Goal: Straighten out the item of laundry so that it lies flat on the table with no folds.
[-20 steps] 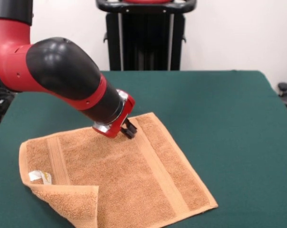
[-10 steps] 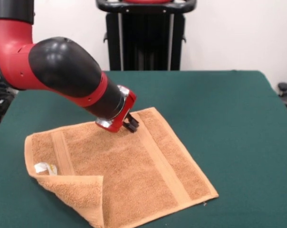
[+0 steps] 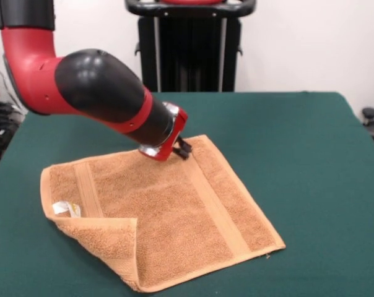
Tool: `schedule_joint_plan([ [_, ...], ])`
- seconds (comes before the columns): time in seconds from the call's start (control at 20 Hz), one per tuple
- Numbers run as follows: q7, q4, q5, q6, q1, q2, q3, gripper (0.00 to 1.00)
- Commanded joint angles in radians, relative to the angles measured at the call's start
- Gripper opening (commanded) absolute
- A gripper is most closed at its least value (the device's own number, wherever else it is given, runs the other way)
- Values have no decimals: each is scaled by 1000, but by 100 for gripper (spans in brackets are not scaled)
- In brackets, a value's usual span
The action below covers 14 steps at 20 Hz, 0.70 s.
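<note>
The orange-tan towel (image 3: 174,210) lies on the dark green table (image 3: 298,136), left of centre and turned like a diamond. Its near left corner (image 3: 106,244) is folded over onto the towel, and the white tag (image 3: 66,209) shows beside that fold. The rest lies flat, with a woven band (image 3: 215,210) running across it. My gripper (image 3: 183,149) is down on the towel near its far corner, with the black fingers close together on the cloth. The red and black arm reaches in from the upper left and hides part of the towel's far edge.
The black pedestal (image 3: 190,46) stands at the table's far side. A dark chair part (image 3: 369,114) shows past the right edge. Bare green cloth stretches to the right of the towel and behind it.
My gripper has moved right and away towards the pedestal, and the towel has slid with it. The left corner and the folded flap shifted right and back.
</note>
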Motion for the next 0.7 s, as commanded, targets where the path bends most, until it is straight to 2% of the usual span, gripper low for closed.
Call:
schedule_joint_plan([
  [0.05, 149, 198, -20, 6, 29, 90, 21, 0],
  [0.4, 150, 246, -20, -24, 21, 69, 26, 0],
  [0.7, 126, 240, -21, -20, 7, 34, 40, 0],
])
